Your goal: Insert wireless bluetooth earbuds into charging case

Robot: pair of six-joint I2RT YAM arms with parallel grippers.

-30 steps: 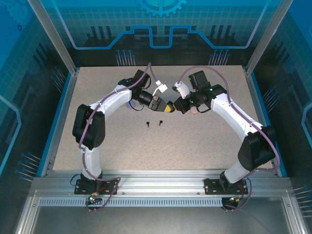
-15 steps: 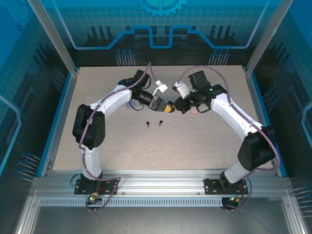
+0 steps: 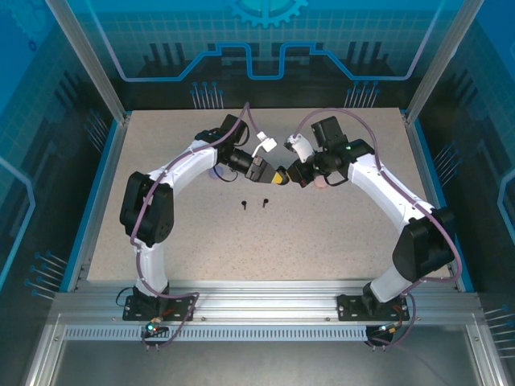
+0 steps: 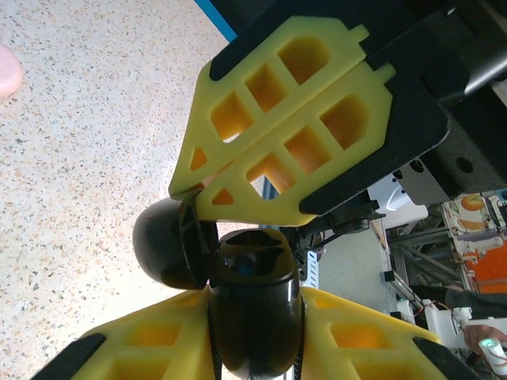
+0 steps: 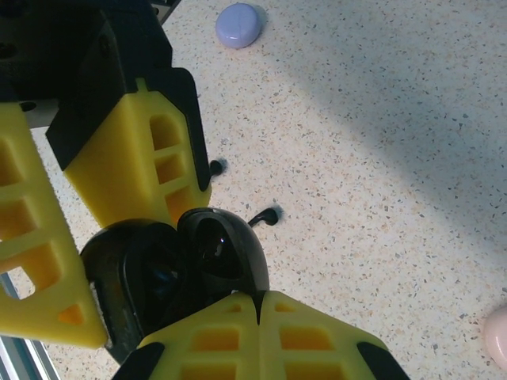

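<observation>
Case (image 5: 146,277), glossy black rounded clamshell, open, left jaws clamped on it, right jaws together at its lid

No legible text, brand, label or number; gear emblem (image 3: 267,10) on back wall (image 3: 161,40) carries no lettering.

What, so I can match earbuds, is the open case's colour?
The case is glossy black, clearest in the right wrist view.

A speckled beige tabletop (image 3: 322,241) is bordered by blue edging (image 3: 98,193) on the left and right. Aluminium rails (image 3: 265,310) are laid along the near edge. Blue-tinted panels (image 3: 265,40), printed with circuit lines, are framed by slanted aluminium posts (image 3: 84,56).
</observation>
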